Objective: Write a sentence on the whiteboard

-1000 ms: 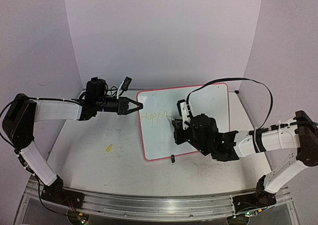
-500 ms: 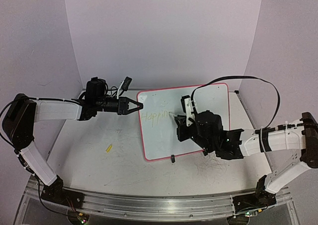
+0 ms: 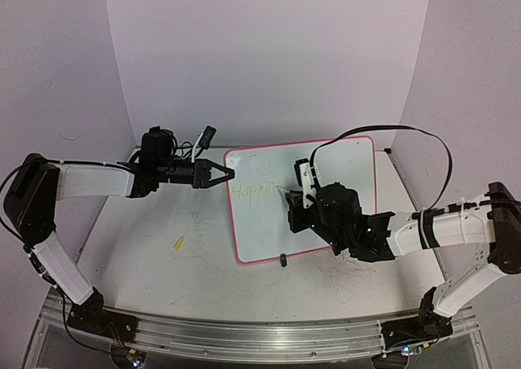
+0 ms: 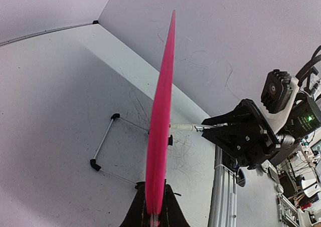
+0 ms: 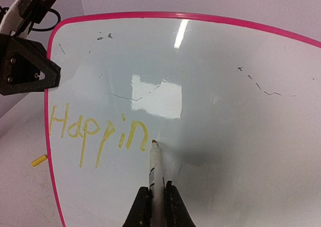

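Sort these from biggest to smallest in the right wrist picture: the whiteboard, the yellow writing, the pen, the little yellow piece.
1. whiteboard, filling most of the picture
2. yellow writing
3. pen, though it is nearest the camera, so it may look bigger than it is
4. little yellow piece, clearly smallest
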